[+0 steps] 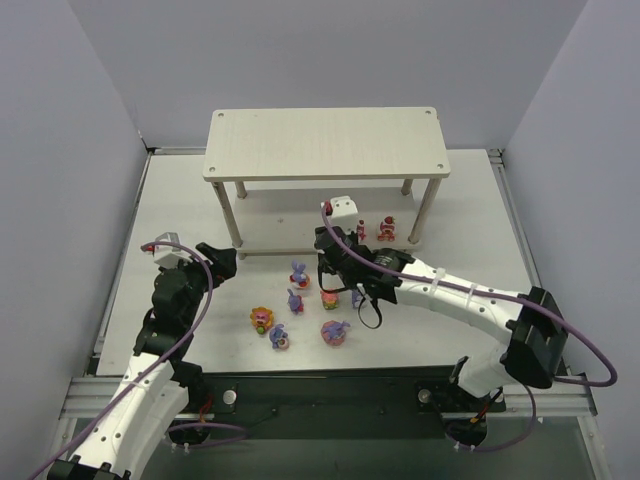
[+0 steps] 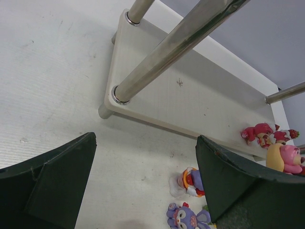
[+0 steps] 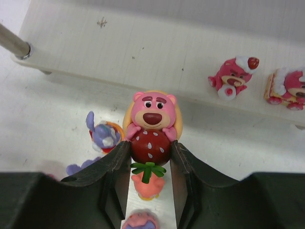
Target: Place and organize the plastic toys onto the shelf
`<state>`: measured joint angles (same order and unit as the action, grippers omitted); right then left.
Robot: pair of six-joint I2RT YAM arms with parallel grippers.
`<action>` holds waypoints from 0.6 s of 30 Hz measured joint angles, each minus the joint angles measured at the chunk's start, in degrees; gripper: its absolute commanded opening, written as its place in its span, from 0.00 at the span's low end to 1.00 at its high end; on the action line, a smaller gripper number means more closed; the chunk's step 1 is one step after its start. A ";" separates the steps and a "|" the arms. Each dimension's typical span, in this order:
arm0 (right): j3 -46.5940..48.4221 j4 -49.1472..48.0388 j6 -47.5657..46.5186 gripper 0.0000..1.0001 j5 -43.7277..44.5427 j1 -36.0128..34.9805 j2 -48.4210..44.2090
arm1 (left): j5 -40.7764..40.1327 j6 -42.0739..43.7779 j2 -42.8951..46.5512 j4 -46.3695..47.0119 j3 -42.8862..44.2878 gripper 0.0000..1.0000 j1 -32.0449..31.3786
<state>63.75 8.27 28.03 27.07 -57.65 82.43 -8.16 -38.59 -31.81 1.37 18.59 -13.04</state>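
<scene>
My right gripper (image 3: 150, 149) is shut on a plastic toy, a pink bear hugging a red strawberry (image 3: 151, 136), held just in front of the shelf's lower tier (image 3: 143, 52). Two red-pink toys (image 3: 232, 76) (image 3: 286, 88) stand on that tier at the right. A purple bunny (image 3: 102, 133) sits on the table left of the held bear, and an orange-pink toy (image 3: 147, 185) lies under it. In the top view the right gripper (image 1: 333, 268) hovers over the toy cluster (image 1: 295, 300). My left gripper (image 2: 145, 186) stands open and empty near the shelf's left front leg (image 2: 167, 52).
The shelf's upper tier (image 1: 325, 143) is bare. Several loose toys lie on the table in front of the shelf, among them a purple bunny (image 2: 186, 217) and a ringed purple one (image 2: 190, 182) by my left gripper's right finger. Walls close in the table.
</scene>
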 measured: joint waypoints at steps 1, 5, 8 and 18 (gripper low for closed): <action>0.63 -0.39 -0.20 0.03 0.20 0.42 0.81 | -0.04 0.00 0.00 0.00 0.00 0.95 0.00; 2.45 -1.73 -1.05 0.03 0.57 2.10 3.78 | -0.20 0.00 0.04 -0.04 0.00 0.95 0.00; 3.41 -3.08 -1.97 0.03 0.44 3.28 6.14 | -0.20 -0.02 0.09 -0.13 0.00 0.95 0.00; 4.96 -5.60 -3.76 0.03 -1.51 6.32 12.33 | -0.22 -0.22 0.04 -0.35 0.00 0.95 0.00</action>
<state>68.71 2.68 24.27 25.56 -51.33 94.76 -8.38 -38.81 -31.77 1.02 18.59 -13.04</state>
